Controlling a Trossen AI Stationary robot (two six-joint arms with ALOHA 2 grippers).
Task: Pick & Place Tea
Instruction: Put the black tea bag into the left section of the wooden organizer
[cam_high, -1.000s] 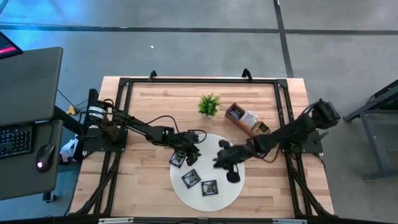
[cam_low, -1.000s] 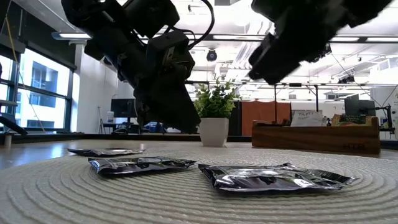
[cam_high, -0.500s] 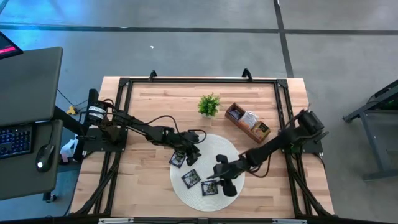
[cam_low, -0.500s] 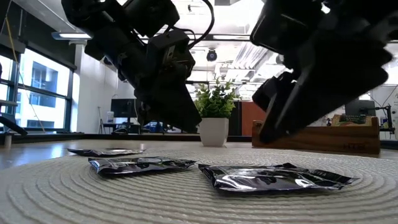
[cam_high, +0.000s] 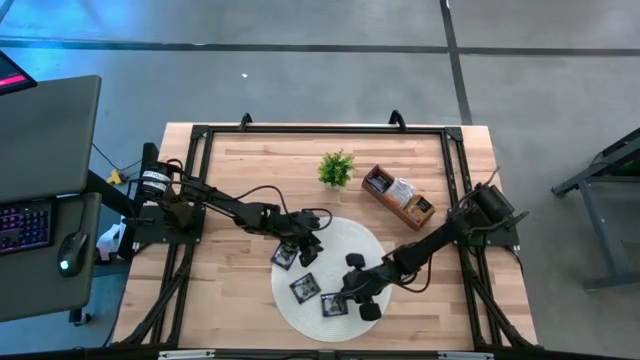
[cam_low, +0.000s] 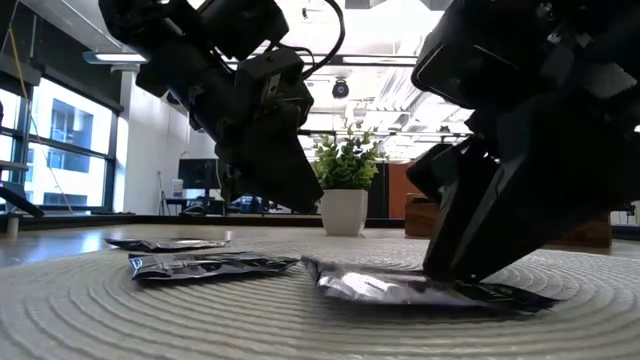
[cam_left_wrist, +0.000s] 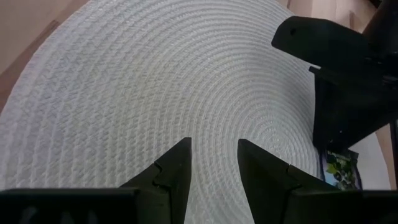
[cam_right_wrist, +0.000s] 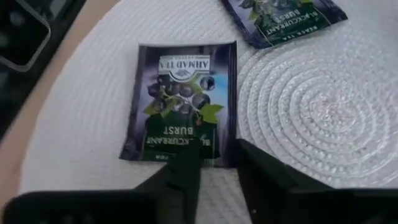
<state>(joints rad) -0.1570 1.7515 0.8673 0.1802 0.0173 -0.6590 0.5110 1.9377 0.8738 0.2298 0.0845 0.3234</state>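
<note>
Blackcurrant tea sachet (cam_right_wrist: 179, 102) lies flat on round white woven mat (cam_right_wrist: 298, 106), near mat's edge. Looks thin, light, floppy, shiny foil, likely slippery. Best hold: pinch one edge, lift slowly; may slide on mat.

Second tea sachet (cam_right_wrist: 280, 17) lies just beside. Third sachet (cam_high: 285, 257) sits under left arm.

Right gripper (cam_right_wrist: 214, 163) is low at first sachet's edge, fingers a little apart, holding nothing yet.

Left gripper (cam_left_wrist: 213, 163) hangs over bare mat, fingers apart, empty.

Potted plant (cam_high: 336, 168) and wooden tray (cam_high: 398, 193) stand farther back on wooden surface (cam_high: 250, 165).
</note>
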